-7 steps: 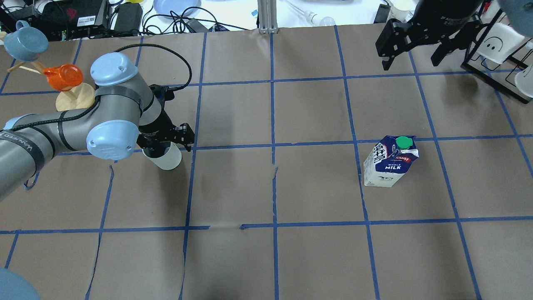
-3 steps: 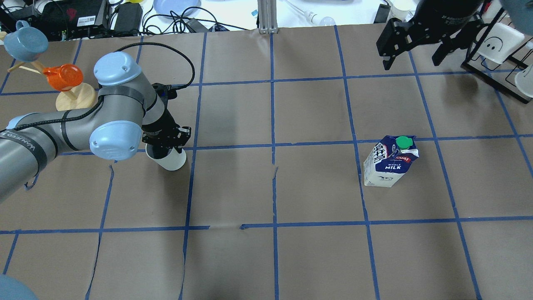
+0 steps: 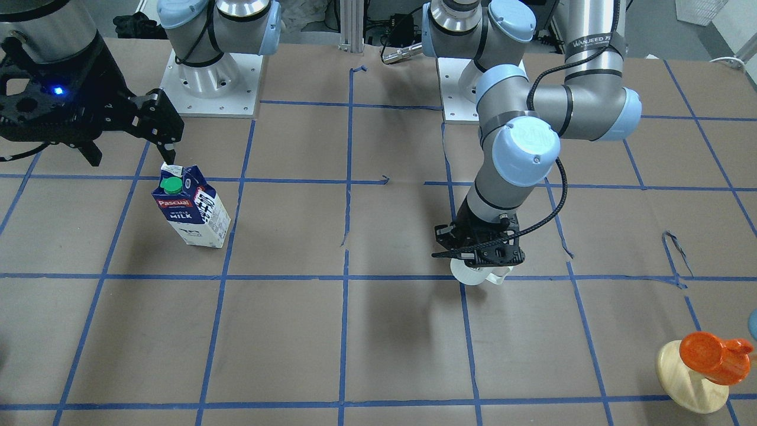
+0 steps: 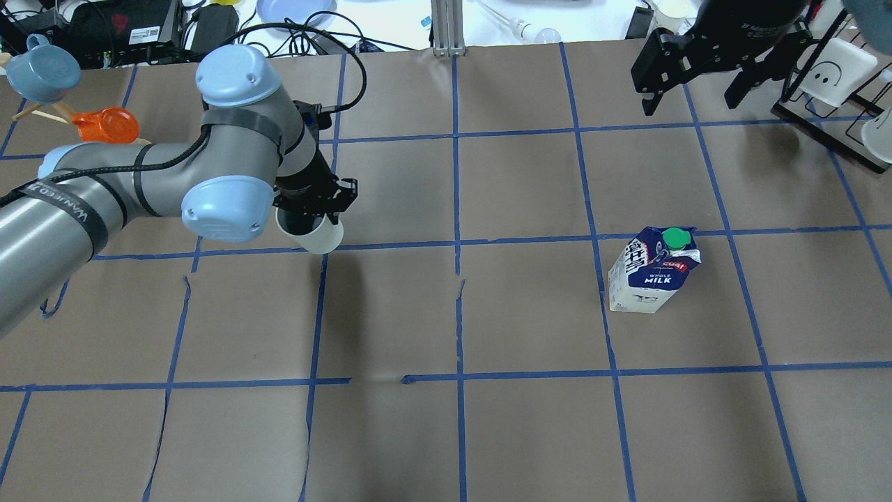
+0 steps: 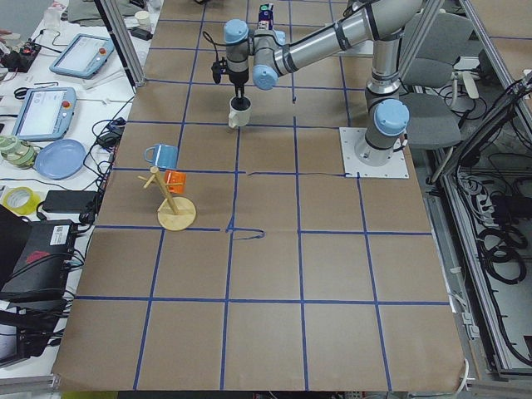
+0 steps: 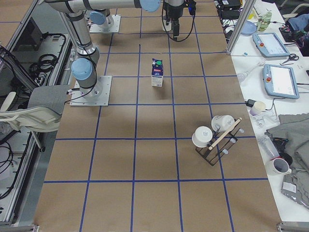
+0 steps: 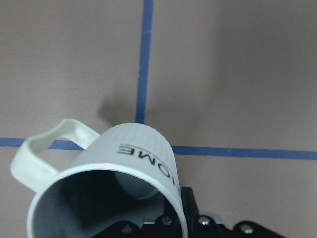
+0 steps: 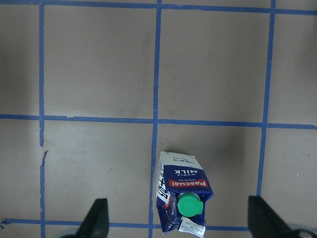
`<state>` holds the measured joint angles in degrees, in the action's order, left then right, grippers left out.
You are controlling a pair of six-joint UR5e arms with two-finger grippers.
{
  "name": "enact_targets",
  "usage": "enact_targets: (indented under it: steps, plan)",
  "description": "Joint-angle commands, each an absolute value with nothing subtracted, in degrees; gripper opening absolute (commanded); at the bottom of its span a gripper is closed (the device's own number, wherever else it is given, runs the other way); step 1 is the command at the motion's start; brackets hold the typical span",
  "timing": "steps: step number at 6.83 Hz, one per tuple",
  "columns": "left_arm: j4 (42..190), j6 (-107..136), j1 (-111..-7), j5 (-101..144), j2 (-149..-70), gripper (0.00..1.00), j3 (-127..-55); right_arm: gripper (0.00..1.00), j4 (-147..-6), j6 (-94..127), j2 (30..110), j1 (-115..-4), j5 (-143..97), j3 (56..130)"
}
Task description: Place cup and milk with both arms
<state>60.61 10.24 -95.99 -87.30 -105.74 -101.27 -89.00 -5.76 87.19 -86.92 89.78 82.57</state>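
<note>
The right claw hung wide open high over the upright milk, while the left claw gripped the cup.

the desk is wrapped in brown paper, ruled into squares with blue tape and torn in a few spots. a white side bench runs along one edge, cluttered with tablets and a blue plate. a grey office chair stands by the opposite edge on a grey floor, where black cables lie in loops. the light is even and the shadows are soft.
</note>
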Motion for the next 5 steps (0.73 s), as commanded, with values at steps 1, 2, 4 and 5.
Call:
enact_targets:
  steps: [1,2,4,5]
  plan:
    - [62.15,21.66,-101.94,-80.13,-107.31,0.0,-94.41,1.0,-89.12,-5.71,87.1,-86.84,89.48,83.31]
    - [61.79,22.4,-103.26,-79.89,-108.88,0.0,-93.96,1.0,-89.21,-5.8,87.01,-86.92,89.39,83.76]
    - [54.7,25.3,-107.47,-81.11,-114.49,0.0,-92.21,1.0,-88.86,-6.94,87.45,-86.66,90.08,87.08]
    - [54.67,27.23,-109.58,-83.65,-117.22,0.0,-89.06,1.0,-88.86,-9.9,88.15,-86.66,90.17,90.32]
